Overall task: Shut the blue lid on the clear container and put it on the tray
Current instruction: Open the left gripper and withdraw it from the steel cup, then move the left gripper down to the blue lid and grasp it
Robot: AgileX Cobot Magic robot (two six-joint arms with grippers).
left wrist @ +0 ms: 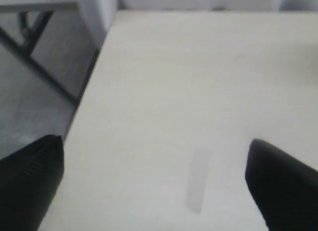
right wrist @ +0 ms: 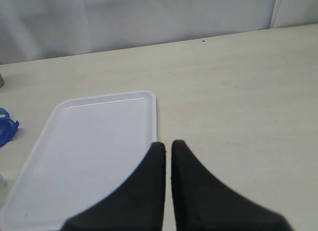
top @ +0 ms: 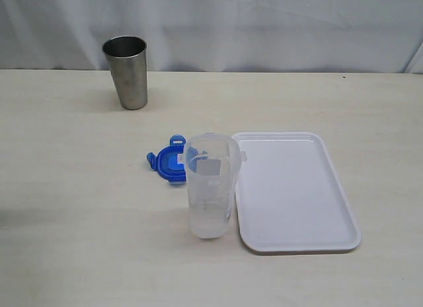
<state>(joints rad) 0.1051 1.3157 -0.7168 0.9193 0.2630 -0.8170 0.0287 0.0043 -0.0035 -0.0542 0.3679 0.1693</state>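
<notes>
The clear container (top: 210, 187) stands upright and uncovered in the middle of the table, right beside the white tray (top: 294, 190). Partly hidden behind the container, the blue lid (top: 168, 162) lies flat on the table. Neither arm shows in the exterior view. My left gripper (left wrist: 154, 179) is open above bare tabletop near the table's edge, with nothing between its dark fingers (left wrist: 30, 176). My right gripper (right wrist: 168, 144) is shut and empty, held up short of the tray. A sliver of the blue lid (right wrist: 6, 125) shows at that view's border.
A shiny steel tumbler (top: 127, 72) stands upright at the back left of the table. A pale curtain hangs behind the table. The table's edge and a metal frame (left wrist: 35, 47) show in the left wrist view.
</notes>
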